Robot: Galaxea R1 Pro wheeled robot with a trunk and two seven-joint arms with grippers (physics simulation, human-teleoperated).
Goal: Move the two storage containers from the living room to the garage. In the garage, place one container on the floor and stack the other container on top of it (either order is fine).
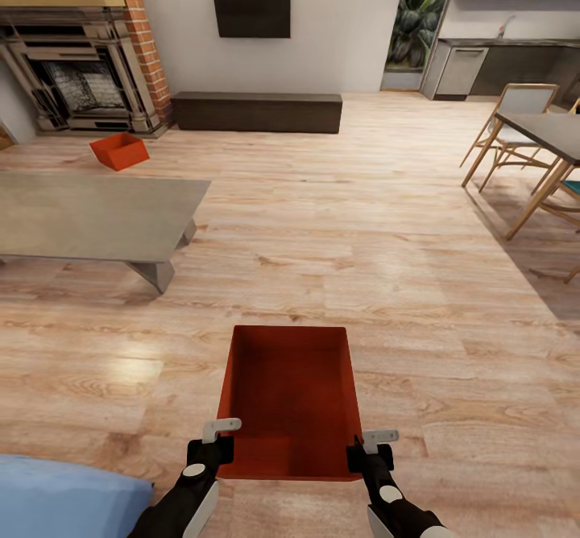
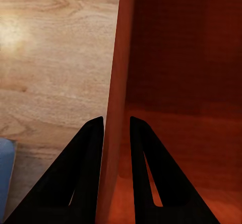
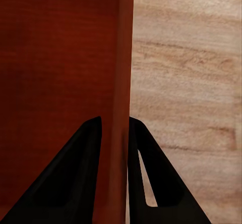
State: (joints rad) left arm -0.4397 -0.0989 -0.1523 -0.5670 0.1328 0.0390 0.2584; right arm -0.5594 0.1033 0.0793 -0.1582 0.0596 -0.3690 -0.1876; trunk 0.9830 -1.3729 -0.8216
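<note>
We are on the first carry: both arms hold one red-orange open rectangular storage container (image 1: 288, 399) in front of us, above the light wood-plank floor (image 1: 387, 264) of the living room.

Left gripper (image 1: 211, 449) pinches the container's left side wall near the close corner; in the left wrist view the two black fingers (image 2: 83, 173) straddle that wall (image 2: 117, 83), one outside, one inside, closed onto it. Right gripper (image 1: 364, 456) does the same on the right wall (image 3: 123, 58), fingers (image 3: 80, 173) clamped either side.

Whether the bin is lifted or resting on the planks, we cannot tell for sure; it looks slightly raised.

Next move, as we judge it: keep both clamps even, turn the base and drive out toward the garage, which is not in view. Risk: the thin walls flex or slip if the arms drift apart.

The container itself: smooth plain walls flaring slightly upward, no lid, empty, darker inside.

The second red-orange bin (image 1: 119, 151) sits tilted on the floor, well apart, beside the red brick fireplace (image 1: 80, 47) and beyond the low grey table (image 1: 89, 216).
</note>
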